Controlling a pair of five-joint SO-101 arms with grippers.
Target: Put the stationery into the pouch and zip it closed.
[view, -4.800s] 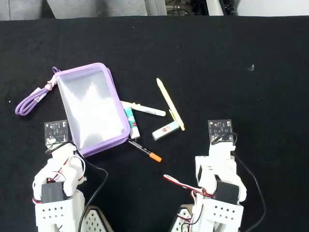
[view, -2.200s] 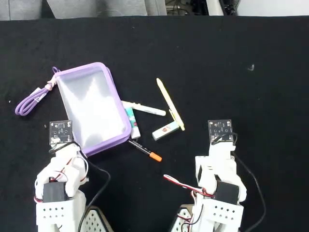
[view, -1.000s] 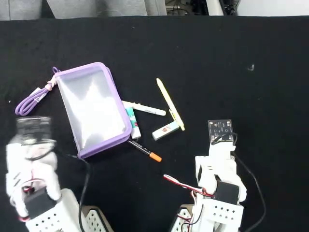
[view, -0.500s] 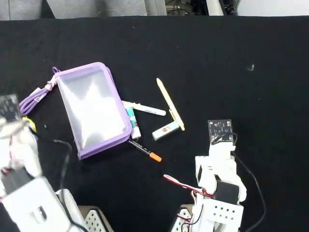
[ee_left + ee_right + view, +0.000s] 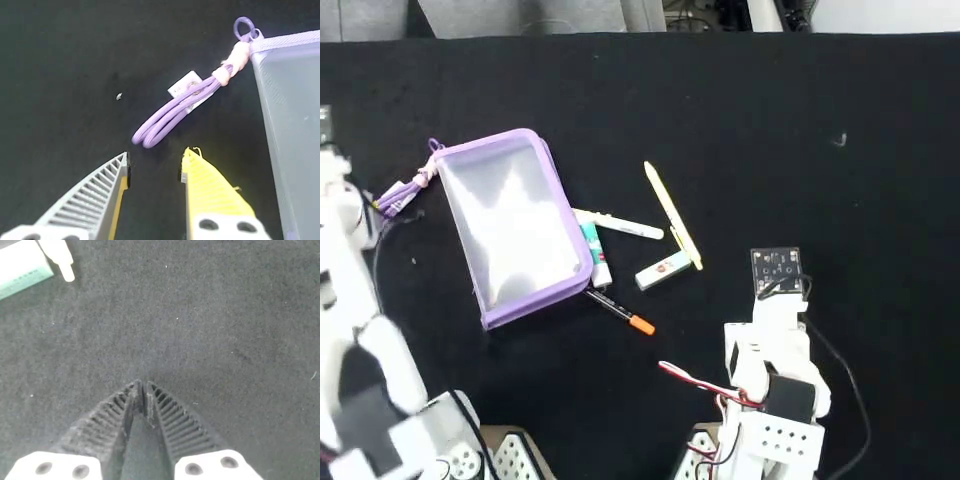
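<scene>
The purple-edged clear pouch [image 5: 515,225] lies flat on the black table, its purple strap [image 5: 398,196] trailing off one corner. My left gripper [image 5: 155,161] hovers open just short of the strap loop [image 5: 172,112], with nothing between its fingers; the pouch's edge [image 5: 287,115] is beside it. Loose by the pouch lie a white pen [image 5: 620,225], a yellow pen [image 5: 672,215], a teal tube [image 5: 592,255], a small white-and-teal piece [image 5: 663,270] and a black pen with an orange cap [image 5: 620,312]. My right gripper [image 5: 140,387] rests shut over bare cloth.
The left arm [image 5: 345,250] stands along the table's left edge. The right arm [image 5: 775,330] sits folded at the near edge, right of the stationery. A white-and-teal item [image 5: 25,275] lies a short way beyond the right gripper. Grey panels, some dark clutter and a white patch lie behind the table's far edge.
The left arm has swung from the pouch's near corner out to the left edge and farther away, ending over the strap. The right arm, the pouch and the stationery have not moved.
</scene>
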